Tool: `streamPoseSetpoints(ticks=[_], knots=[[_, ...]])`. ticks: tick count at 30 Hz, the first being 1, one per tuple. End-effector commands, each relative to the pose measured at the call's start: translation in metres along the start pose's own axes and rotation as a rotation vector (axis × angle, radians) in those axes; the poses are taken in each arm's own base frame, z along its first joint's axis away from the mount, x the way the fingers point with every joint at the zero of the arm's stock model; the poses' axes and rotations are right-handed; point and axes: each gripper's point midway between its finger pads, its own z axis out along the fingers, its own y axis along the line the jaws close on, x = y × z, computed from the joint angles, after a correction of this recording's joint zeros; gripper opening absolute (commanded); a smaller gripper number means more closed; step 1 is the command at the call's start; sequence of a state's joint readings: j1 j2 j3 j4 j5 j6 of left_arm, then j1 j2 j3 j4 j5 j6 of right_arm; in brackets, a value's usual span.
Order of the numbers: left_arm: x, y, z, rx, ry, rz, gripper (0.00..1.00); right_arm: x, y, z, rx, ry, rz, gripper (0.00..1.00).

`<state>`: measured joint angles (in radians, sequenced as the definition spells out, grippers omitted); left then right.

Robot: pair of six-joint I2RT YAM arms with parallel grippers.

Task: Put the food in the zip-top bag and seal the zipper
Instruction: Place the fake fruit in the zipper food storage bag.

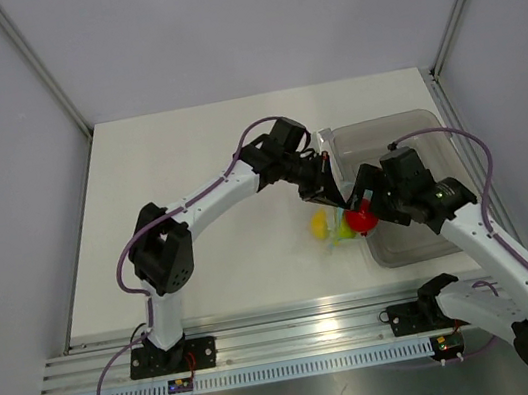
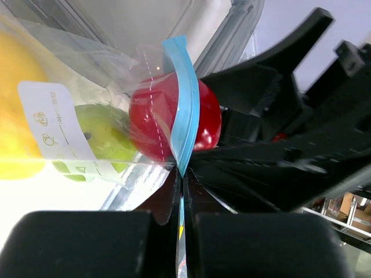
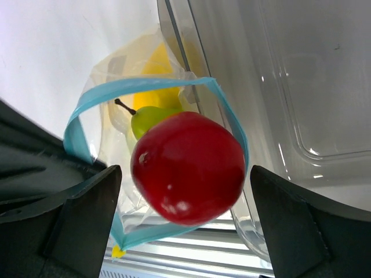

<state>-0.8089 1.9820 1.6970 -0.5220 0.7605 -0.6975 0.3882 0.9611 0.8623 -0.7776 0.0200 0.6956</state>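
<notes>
a pale table (image 1: 198,168) between plain grey walls carries the grey bin (image 1: 376,138), which sits at its right side, and everything happens at the bin's near-left corner

the left arm (image 1: 213,196) reaches across to that corner and the right arm (image 1: 484,242) comes in over the bin from its near-right corner, so the two meet head-on with little room between them; the table left of the bin is the free side for backing away

the zip-top bag (image 3: 110,116) hangs just left of the bin's wall, mouth turned up toward the right wrist, likely so fruit can drop straight in

the left gripper (image 2: 182,179) is clenched on the zipper (image 2: 185,104), pinching one end so the blue strip bows into an open loop

the right gripper (image 3: 185,191) stands released, its fingers (image 3: 87,202) spread wide with a gap on each side of the red fruit (image 3: 186,168), touching nothing

the red fruit sits in the loop of the mouth, nearly filling it; whether it is fully through i cannot tell

the yellow fruit (image 3: 159,69) and the yellow-green fruit (image 3: 148,116) lie deeper inside; sealing is not yet done
</notes>
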Motion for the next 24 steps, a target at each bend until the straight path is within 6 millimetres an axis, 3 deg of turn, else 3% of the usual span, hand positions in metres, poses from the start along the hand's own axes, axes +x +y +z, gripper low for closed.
streamPoseSetpoints(ticks=[1,3,5,9,12,18,24], knots=[[-0.002,-0.028,-0.012,0.075,-0.021,0.057,0.0,-0.022,0.01,-0.029,-0.032,-0.096,-0.02,0.99],[-0.002,-0.027,-0.012,0.075,-0.021,0.057,0.0,-0.025,0.002,-0.034,-0.01,-0.141,-0.011,0.99],[-0.002,-0.026,-0.012,0.072,-0.02,0.054,0.0,-0.028,-0.008,-0.037,0.022,-0.185,0.026,0.92],[-0.002,-0.026,-0.013,0.073,-0.023,0.056,0.0,-0.02,-0.027,-0.028,0.09,-0.195,0.092,0.69],[-0.001,-0.026,-0.013,0.073,-0.022,0.055,0.0,-0.014,-0.033,-0.018,0.114,-0.187,0.162,0.57],[-0.001,-0.025,-0.013,0.069,-0.025,0.056,0.0,-0.012,-0.042,-0.015,0.116,-0.234,0.245,0.52],[-0.001,-0.026,-0.012,0.072,-0.025,0.053,0.0,-0.005,-0.038,-0.004,0.104,-0.188,0.225,0.53]])
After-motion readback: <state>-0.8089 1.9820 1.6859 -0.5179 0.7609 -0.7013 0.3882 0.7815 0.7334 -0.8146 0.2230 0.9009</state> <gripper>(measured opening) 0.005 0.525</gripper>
